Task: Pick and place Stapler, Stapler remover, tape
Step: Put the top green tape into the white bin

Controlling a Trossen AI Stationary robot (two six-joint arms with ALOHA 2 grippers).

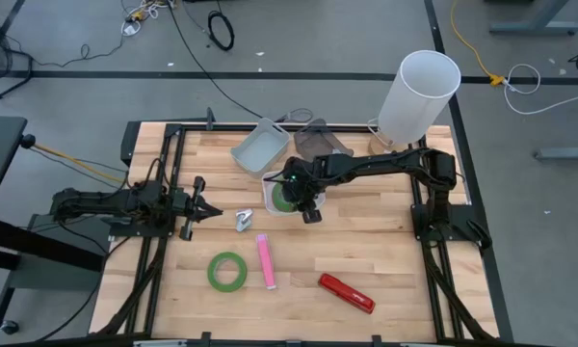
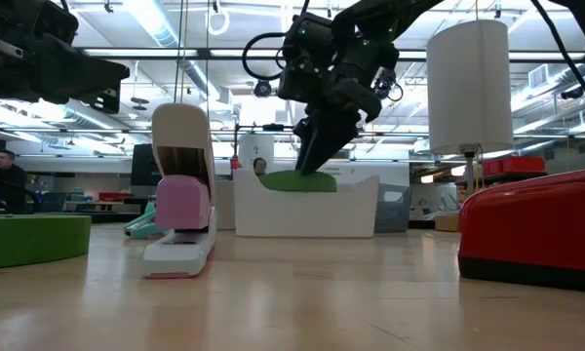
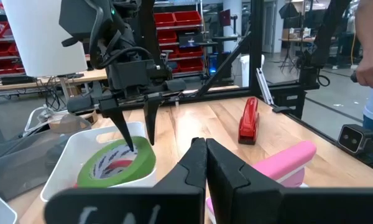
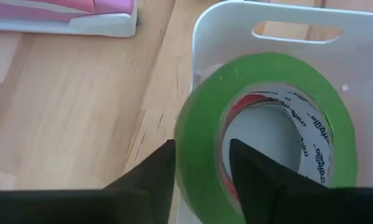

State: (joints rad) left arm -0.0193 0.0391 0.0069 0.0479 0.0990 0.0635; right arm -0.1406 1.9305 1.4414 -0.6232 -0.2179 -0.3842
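A: What's the bench (image 1: 385, 260) made of?

B: Pale wood planks with a smooth face, held in a dark metal frame.

A: And the tape?

B: One green roll (image 1: 227, 271) lies flat on the wood toward the near edge, left of the middle. It is a flat ring with an open centre and nothing touches it. A second green roll (image 4: 261, 124) leans tilted in a small white bin (image 1: 271, 183) near the middle of the bench, propped on the bin's rim. It has a white printed core, and red printing (image 3: 115, 167) shows on the core inside the ring.

A: Is the right gripper (image 1: 306, 204) on it?

B: It hangs over that bin with its jaws parted. The two dark tapered fingers (image 3: 150, 118) straddle the wall of the tilted green ring, one inside the hole and one outside. Whether they press the ring I cannot tell.

A: The left gripper (image 1: 200, 209)?

B: Well apart, at the left edge, jaws together and holding nothing.

A: The staplers?

B: A pink stapler (image 1: 267, 260), long and glossy with a white base, lies just right of the flat green roll. A red stapler (image 1: 346, 292) lies nearer the near right corner. A small pale remover (image 1: 244, 221) sits between the left gripper and the bin.

A: Anything behind?

B: A pale grey tray (image 1: 261, 146), a smoky clear one (image 1: 320, 143), and a tall white cylinder (image 1: 419, 96) at the far edge.
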